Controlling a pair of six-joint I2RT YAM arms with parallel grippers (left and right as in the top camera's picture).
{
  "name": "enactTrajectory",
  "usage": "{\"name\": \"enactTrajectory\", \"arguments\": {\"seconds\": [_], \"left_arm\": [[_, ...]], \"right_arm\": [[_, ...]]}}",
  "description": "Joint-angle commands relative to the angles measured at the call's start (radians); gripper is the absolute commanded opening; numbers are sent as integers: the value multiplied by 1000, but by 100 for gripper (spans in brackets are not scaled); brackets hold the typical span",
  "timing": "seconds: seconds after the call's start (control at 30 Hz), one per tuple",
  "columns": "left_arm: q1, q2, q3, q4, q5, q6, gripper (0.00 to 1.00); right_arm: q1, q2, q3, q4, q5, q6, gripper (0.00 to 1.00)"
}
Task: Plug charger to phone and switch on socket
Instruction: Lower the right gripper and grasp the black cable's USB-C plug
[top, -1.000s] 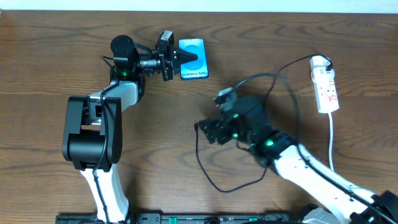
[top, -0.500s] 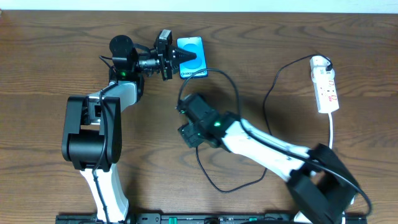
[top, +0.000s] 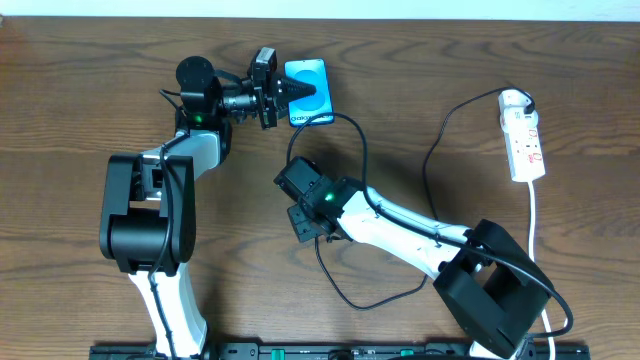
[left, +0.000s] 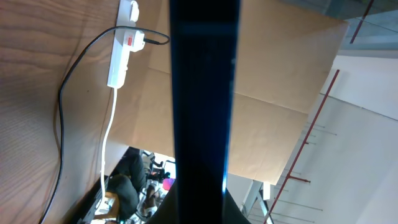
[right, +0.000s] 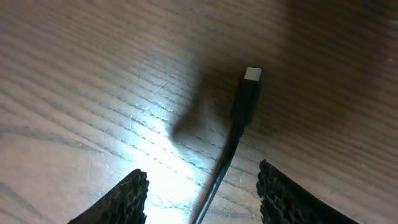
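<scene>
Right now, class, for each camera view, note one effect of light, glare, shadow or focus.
Overhead: even light, sharp; the phone screen glows bright. Left wrist: the phone is a dark, blurred strip against a bright background, while the socket is sharp. Right wrist: white glare on the table, a soft shadow left of the charger plug, fingertips out of focus.

Left pincer clamped tight, right pincer parted.

Black-and-white arms, green lights
</scene>
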Motion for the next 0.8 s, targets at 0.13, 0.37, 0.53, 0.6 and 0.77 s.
{"name": "enactTrajectory", "arguments": {"seconds": [0.13,0.37,0.53,0.6,0.77], "left_arm": [[6,-20,23,8,15,18,7],[6,-20,23,8,17,18,7],[5,-20,23,8,21,18,7],[5,-20,23,8,21,18,7],[5,-20,23,8,21,18,7]], "right_arm": [[-12,27,19,-4,25,113,47],[-13,45,19,-5,32,135,43],[-20,103,19,29,44,135,41],[-29,108,19,43,37,142,37],[-37,112,19,54,27,161,22]]}}
